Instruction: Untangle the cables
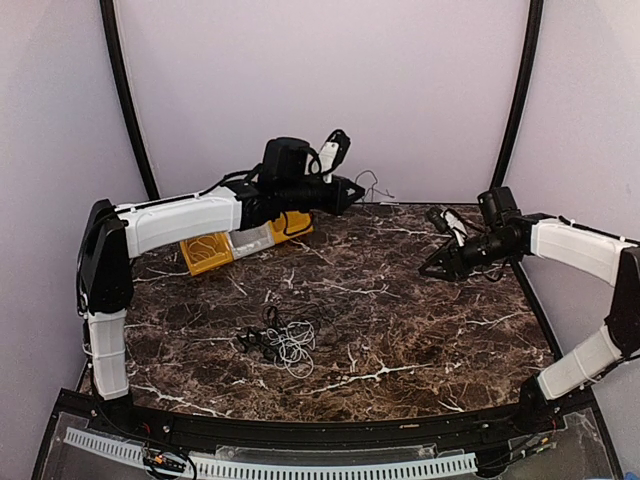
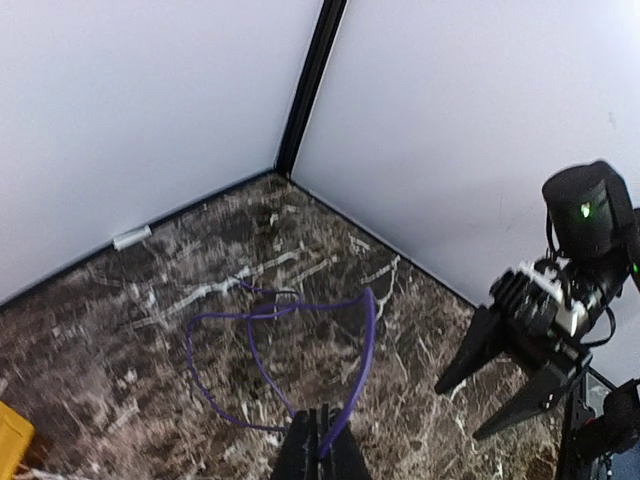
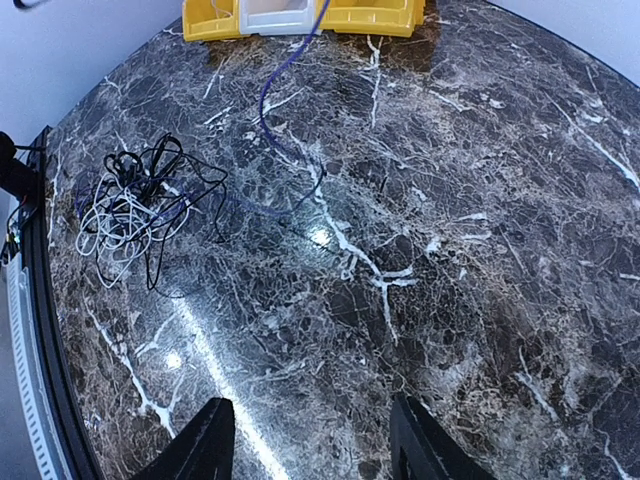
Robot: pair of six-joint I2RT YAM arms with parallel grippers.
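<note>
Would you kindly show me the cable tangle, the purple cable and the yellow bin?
cable tangle [image 3: 133,203], right wrist view, its middle
purple cable [image 2: 371,325], left wrist view, its raised bend
yellow bin [image 1: 200,262], top external view, near wall

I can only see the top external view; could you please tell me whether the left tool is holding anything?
Observer: Yes, the left wrist view shows the left tool shut on a purple cable.
Operator: Where does that cable run?
Observer: In the right wrist view it passes the yellow bin and heads towards the tangle.
Operator: And the other arm?
Observer: The right tool is open, nothing between its fingers.
</note>
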